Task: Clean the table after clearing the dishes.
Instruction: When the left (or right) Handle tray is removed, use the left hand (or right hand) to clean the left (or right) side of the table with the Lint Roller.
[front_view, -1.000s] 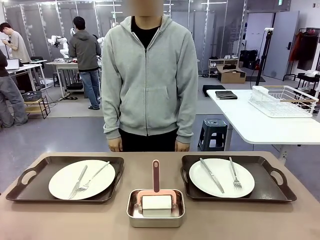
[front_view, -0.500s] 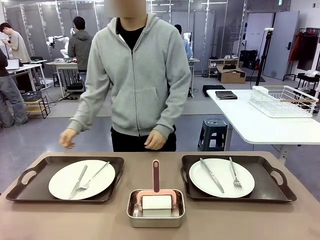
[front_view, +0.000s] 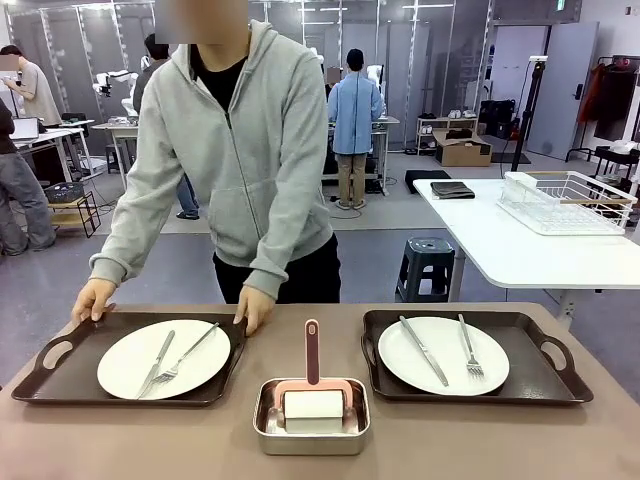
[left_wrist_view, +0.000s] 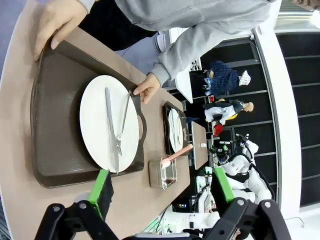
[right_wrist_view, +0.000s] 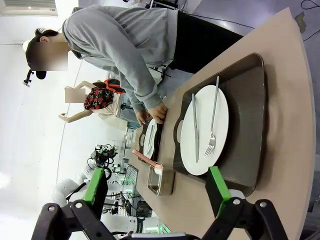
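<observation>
Desk (front_view: 120, 440), contents as I see them from here.
- Left tray (front_view: 60, 378), left plate (front_view: 205, 365) with knife and fork: the person, upright a second ago, now leans in with the person's hands (front_view: 93, 298) on its far rim. I judge clearing has begun.
- Right tray (front_view: 540, 378), right plate (front_view: 445, 345): untouched.
- Left hand (left_wrist_view: 160, 187), right hand (right_wrist_view: 156, 184): both wide, empty.
- Wiping must wait.

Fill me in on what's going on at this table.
A person at the far side has one hand and the other hand on the far corners of the left tray, which carries a white plate with knife and fork. The right tray and the second plate sit untouched. Between them a steel pan holds a pink-handled roller. The left gripper and right gripper hang open over the table, holding nothing.
</observation>
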